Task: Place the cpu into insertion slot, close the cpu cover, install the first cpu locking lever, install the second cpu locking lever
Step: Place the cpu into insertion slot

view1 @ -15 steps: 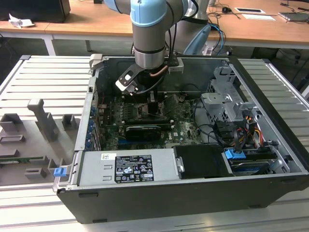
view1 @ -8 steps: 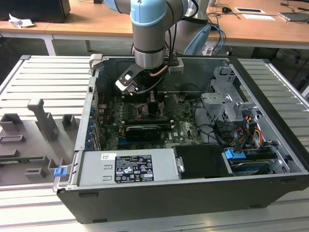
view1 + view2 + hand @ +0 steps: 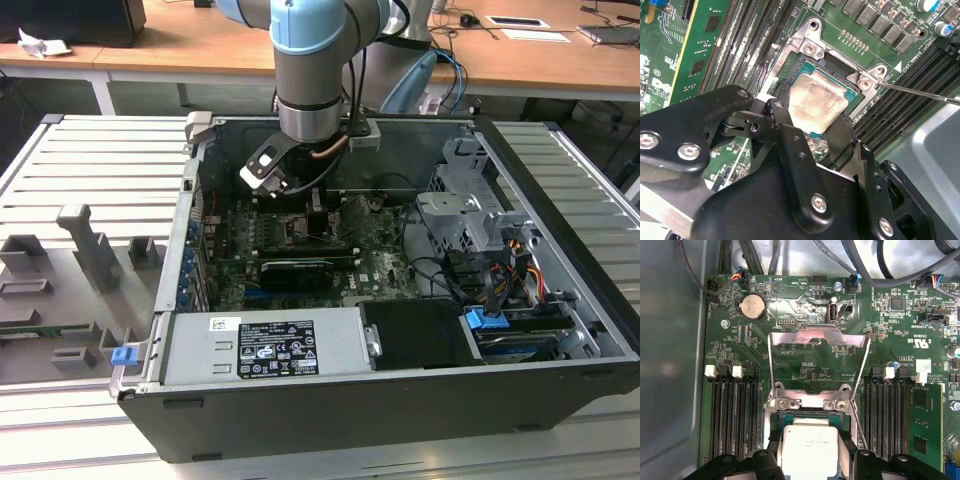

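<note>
- One black, open computer case (image 3: 300, 425) lies before you, with the grey-and-blue robot arm (image 3: 310, 100) reaching in near its far wall.
- Its green motherboard (image 3: 805, 360) carries the square, dark, metal-rimmed insertion slot (image 3: 805, 402).
- Your black gripper (image 3: 812, 107) is closed narrowly on opposite edges of the pale tan-silver square cpu (image 3: 817, 102).
- Your thin silver window-frame cpu cover (image 3: 817, 335) stands swung open from the slot's edge.
- That cpu sits over the slot, inside its rim.

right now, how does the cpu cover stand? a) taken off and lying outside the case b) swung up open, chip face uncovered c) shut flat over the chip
b: in the first wrist view the cpu cover stands swung up on its hinge, away from the cpu, whose pale metal face has no frame over it.
</note>
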Robot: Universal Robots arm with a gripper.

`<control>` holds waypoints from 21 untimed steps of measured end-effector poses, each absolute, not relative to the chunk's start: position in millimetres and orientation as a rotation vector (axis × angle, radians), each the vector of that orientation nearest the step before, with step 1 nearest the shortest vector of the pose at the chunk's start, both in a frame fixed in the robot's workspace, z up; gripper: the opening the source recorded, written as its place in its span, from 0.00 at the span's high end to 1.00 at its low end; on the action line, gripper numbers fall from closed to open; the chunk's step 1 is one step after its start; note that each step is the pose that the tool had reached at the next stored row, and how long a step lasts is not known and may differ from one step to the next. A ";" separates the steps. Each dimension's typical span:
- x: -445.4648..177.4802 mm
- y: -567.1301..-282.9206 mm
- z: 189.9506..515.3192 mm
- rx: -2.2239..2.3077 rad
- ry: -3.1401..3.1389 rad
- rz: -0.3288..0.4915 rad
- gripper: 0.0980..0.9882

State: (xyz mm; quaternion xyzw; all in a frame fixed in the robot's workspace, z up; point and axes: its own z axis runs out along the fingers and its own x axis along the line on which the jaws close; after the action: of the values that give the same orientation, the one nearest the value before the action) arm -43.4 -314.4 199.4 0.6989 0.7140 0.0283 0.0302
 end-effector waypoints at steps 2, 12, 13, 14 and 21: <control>-43.3 -314.4 199.4 2.154 2.201 0.087 0.51; -42.8 -314.3 200.3 2.102 2.245 0.080 0.52; -42.8 -314.0 200.3 2.102 2.245 0.080 0.52; -42.7 -313.9 200.3 2.104 2.244 0.080 0.52; -41.2 -313.8 201.9 2.116 2.231 0.079 0.43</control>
State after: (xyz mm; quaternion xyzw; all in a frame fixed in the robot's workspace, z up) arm -41.2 -313.8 201.9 0.6876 0.7249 0.0258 0.0327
